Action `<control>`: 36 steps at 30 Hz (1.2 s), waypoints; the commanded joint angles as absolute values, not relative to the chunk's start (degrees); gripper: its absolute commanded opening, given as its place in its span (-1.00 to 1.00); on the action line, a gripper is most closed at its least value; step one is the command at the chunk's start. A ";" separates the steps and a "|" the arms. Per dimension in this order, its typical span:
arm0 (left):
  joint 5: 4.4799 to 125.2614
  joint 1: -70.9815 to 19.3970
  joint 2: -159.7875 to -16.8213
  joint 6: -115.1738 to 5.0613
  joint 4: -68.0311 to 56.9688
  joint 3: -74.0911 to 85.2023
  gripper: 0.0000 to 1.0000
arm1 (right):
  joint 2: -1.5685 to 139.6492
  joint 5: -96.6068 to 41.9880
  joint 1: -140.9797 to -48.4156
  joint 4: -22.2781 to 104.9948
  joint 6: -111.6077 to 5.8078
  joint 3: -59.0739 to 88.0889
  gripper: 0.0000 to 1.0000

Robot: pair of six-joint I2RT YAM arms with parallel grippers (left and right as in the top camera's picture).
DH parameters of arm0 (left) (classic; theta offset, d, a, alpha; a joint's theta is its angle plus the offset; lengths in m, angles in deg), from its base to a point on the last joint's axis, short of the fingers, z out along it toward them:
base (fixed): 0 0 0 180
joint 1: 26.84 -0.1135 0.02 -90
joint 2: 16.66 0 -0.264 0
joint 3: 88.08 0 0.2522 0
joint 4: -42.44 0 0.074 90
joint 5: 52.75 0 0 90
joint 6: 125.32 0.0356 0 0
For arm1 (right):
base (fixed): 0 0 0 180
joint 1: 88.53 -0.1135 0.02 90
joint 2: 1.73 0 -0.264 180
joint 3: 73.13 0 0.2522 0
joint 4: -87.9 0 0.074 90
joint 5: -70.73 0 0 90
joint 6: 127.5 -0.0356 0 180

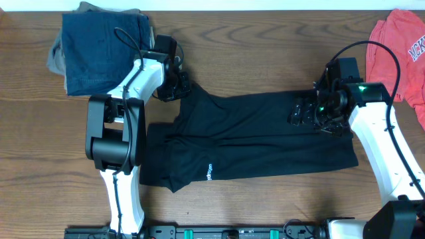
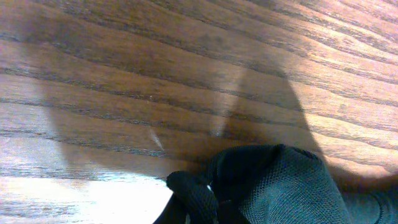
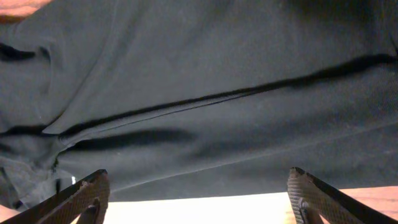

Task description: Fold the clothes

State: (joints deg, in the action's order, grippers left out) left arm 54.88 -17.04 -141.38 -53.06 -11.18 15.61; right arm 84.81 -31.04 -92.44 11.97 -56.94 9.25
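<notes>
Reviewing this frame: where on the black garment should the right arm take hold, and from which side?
Probably the far edge of the black garment at its right end, from above: it lies flat, that edge free under the open right gripper, matching the corner the left gripper pinches.

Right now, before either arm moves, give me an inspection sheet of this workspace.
Surface: wooden table, dark grain.
Job's things: black garment spread across the middle, with small white text near its lower left.
Clutter: denim pile at the far left; red shirt at the far right. Both lie apart from the garment.
Grippers: left gripper shut on the garment's upper-left corner, fabric bunched there; right gripper open, over the garment's right end.
Cables: left cable loops over the denim pile; right cable arcs above its arm.
Surroundings: rail at the near edge; otherwise nothing seen.
</notes>
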 commanded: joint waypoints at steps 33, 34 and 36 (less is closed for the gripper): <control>54.14 -17.39 -130.56 -52.49 -18.79 16.03 -0.75 | 105.36 -24.04 -75.43 28.32 -52.66 24.38 0.70; 54.14 -17.39 -130.56 -52.49 -18.79 16.00 -0.73 | 107.28 -23.93 -75.52 28.26 -52.18 25.38 0.68; 54.14 -17.39 -130.56 -52.49 -18.81 15.92 -0.72 | 110.47 -23.10 -75.58 28.26 -51.98 26.98 0.61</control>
State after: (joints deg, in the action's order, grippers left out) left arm 54.88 -17.04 -130.56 -53.06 -18.70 15.70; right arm 107.96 -22.51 -75.63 28.34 -53.97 24.38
